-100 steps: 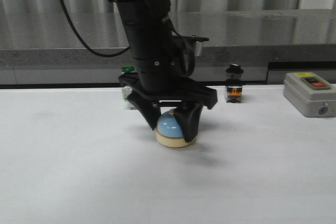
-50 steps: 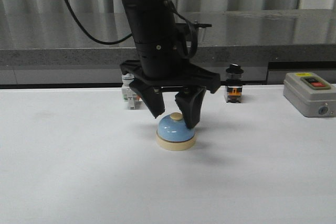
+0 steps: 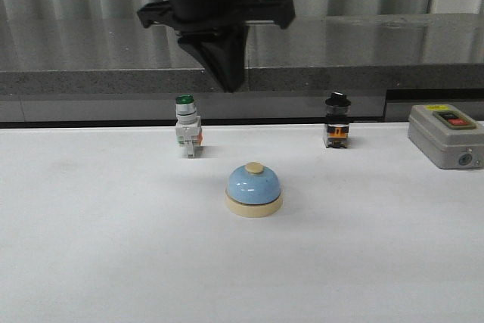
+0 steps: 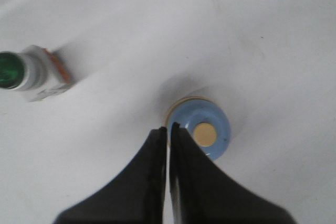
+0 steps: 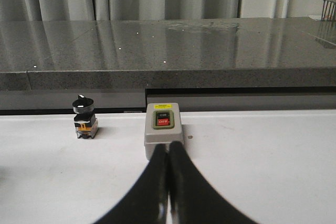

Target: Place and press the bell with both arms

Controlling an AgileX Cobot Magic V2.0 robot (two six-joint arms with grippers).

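Observation:
The light-blue bell with its cream base and cream button stands alone on the white table, near the middle. It also shows in the left wrist view, straight below that gripper. My left gripper hangs high above the bell, a little behind it, with its jaws closed together and nothing between them; in its own view the left gripper has only a thin slit between the fingers. My right gripper is shut and empty, high over the table in front of the grey box; it is out of the front view.
A green-capped white push-button switch stands behind and left of the bell. A black-knobbed selector switch stands behind and right. A grey box with a red button sits at the right edge. A dark stone ledge runs along the back.
My left gripper let go of the bell, rose well above it and closed its jaws. The bell stayed in place on the table.

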